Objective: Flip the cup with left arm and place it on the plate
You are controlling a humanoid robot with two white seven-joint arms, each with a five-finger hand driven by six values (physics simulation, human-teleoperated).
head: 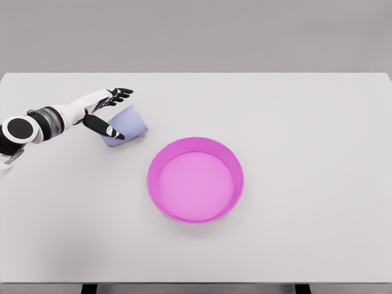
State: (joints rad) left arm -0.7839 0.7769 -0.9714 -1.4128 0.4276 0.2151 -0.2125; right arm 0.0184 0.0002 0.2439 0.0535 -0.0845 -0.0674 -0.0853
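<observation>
Left hand point(109, 113) reaches in from the left edge, fingers spread around a pale blue cup point(125, 124) without clearly gripping it. Cup sits on the white table point(306, 122), up-left of the magenta plate point(195, 179), apart from it.

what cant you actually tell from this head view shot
- Contact between left robot hand and the lavender cup: the thumb and fingers cover the cup's near side.
- Cup opening and which way it faces: too small, partly covered.
- Right arm: out of view.
- Table legs: cut off at the bottom edge.
</observation>
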